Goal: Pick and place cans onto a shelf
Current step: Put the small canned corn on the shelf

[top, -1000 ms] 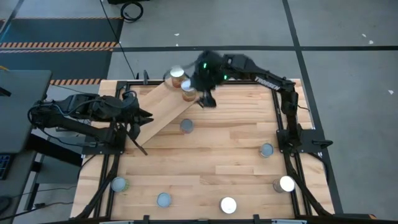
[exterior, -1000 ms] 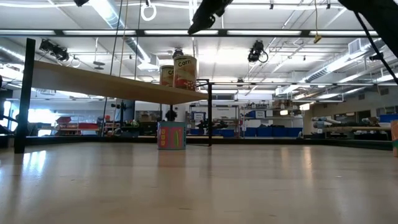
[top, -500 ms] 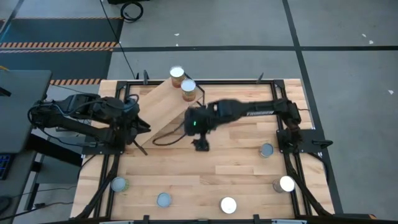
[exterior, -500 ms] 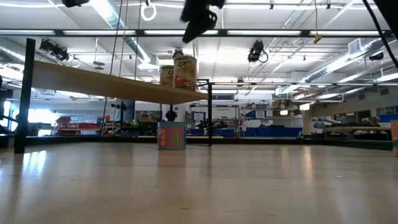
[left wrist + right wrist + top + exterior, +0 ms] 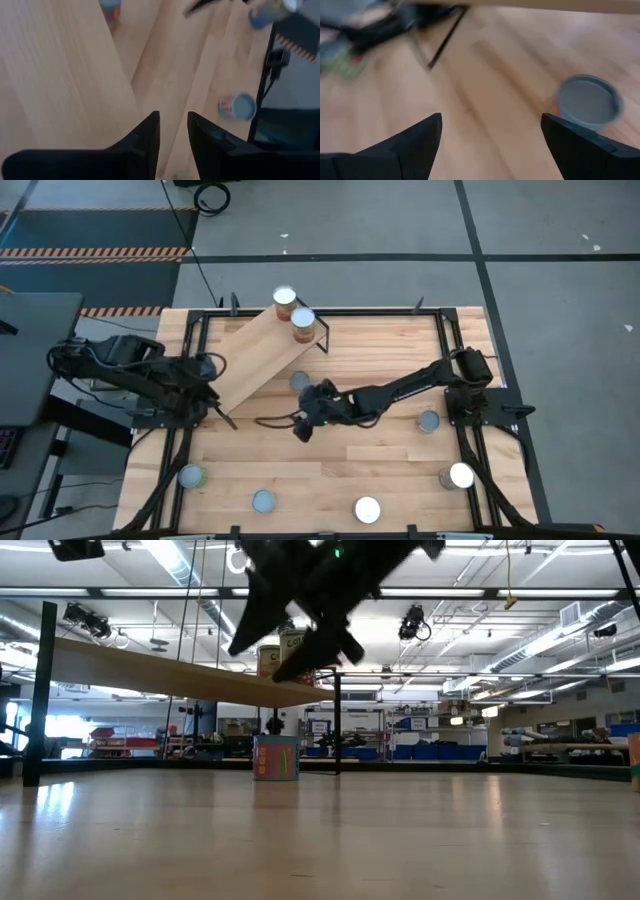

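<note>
Counting progress: two cans (image 5: 293, 314) stand on the far end of the shelf (image 5: 258, 356); six more remain on the tabletop (image 5: 390, 470), so most of the job looks undone. Right gripper (image 5: 302, 427) hangs low over mid-table, fingers spread wide, holding nothing. Nearest can (image 5: 300, 382) stands on the table just beside the gripper, by the shelf's edge; right wrist view shows its grey lid (image 5: 589, 100) ahead and off to one finger's side, not between the fingers. Judged next target. Other cans lie well apart from it, near the front and right edges. Left gripper (image 5: 212, 388) waits by the shelf's near end, fingers nearly closed, a narrow gap between them, empty.
</note>
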